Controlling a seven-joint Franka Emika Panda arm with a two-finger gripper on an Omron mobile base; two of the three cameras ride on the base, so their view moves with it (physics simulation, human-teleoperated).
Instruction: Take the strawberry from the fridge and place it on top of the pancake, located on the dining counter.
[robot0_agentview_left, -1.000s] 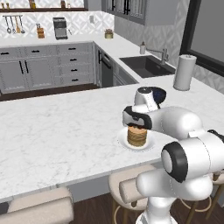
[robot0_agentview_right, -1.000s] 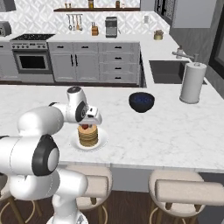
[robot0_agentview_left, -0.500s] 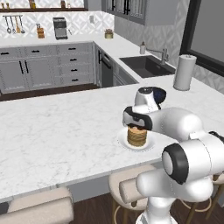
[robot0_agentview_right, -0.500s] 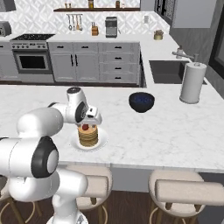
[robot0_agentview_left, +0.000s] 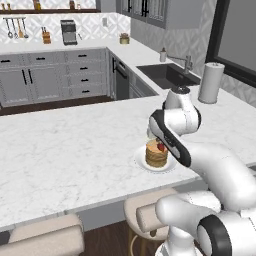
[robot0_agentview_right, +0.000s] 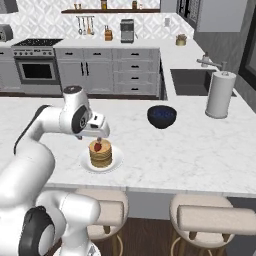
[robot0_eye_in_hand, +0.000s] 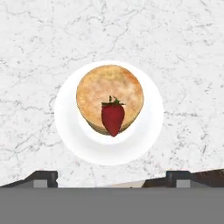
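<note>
Two tool (robot0_eye_in_hand: 112, 177) fingertips are seen spread wide, nothing gripped, hung directly above the strawberry (robot0_eye_in_hand: 113, 117). It lies on the pancake (robot0_eye_in_hand: 110, 96) (toward one edge), stack centred on a white plate (robot0_eye_in_hand: 70, 131) upon the marble counter (robot0_eye_in_hand: 183, 52); placement judged complete.

Strawberry (robot0_eye_in_hand: 113, 118) on pancake (robot0_eye_in_hand: 109, 95), on plate (robot0_eye_in_hand: 70, 127), on dining counter (robot0_eye_in_hand: 39, 52).

One strawberry (robot0_eye_in_hand: 113, 118), on top of one pancake stack (robot0_eye_in_hand: 110, 95). One white plate (robot0_eye_in_hand: 72, 131) under stack, near front edge of dining counter (robot0_agentview_left: 70, 150). One dark blue bowl (robot0_agentview_right: 161, 116), mid-counter. One paper towel roll (robot0_agentview_right: 220, 94), toward counter's right end. Three stools (robot0_agentview_right: 210, 220) along front edge. One sink (robot0_agentview_left: 167, 75), one faucet (robot0_agentview_left: 186, 62), on back worktop. One coffee machine (robot0_agentview_right: 127, 31), one stove (robot0_agentview_right: 33, 62).
</note>
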